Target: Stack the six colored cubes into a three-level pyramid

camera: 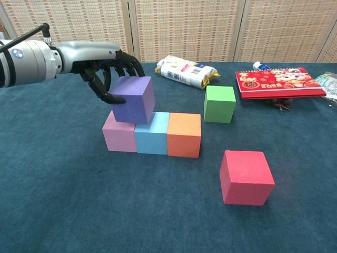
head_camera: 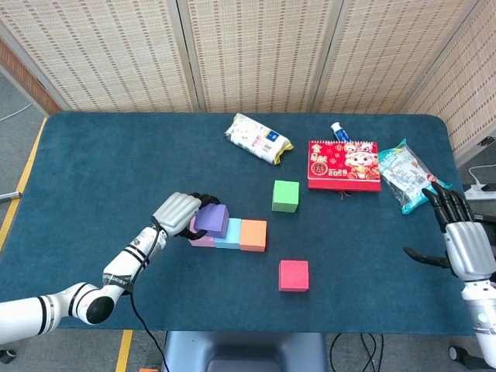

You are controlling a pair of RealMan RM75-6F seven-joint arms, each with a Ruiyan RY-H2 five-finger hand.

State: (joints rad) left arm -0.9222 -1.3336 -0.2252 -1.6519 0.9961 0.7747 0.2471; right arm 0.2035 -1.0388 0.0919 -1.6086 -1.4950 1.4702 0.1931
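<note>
Left hand (camera: 108,71) is gripping the purple cube (camera: 134,99), hanging it over the pink cube (camera: 120,132)–blue cube (camera: 152,133) seam, hand at its 9 o'clock. Right hand (head_camera: 465,242) is idling, fingers spread.

Six coloured foam cubes are showing, one of each colour: a purple cube (camera: 134,98), a pink cube (camera: 120,134), a light blue cube (camera: 151,134), an orange cube (camera: 184,135), a green cube (camera: 219,104) and a red cube (camera: 246,177). Three of them are sitting in a row, two are lying apart, one is hanging over the row. Two plastic packets are lying on the dark blue surface (head_camera: 116,178): one white packet (head_camera: 258,139), one teal-and-white packet (head_camera: 407,173). One red printed booklet (head_camera: 344,164) and one small white-capped blue bottle (head_camera: 339,131) are lying there too. Two robot hands are showing: the left robot hand (head_camera: 179,214) and the right robot hand (head_camera: 460,236).
</note>
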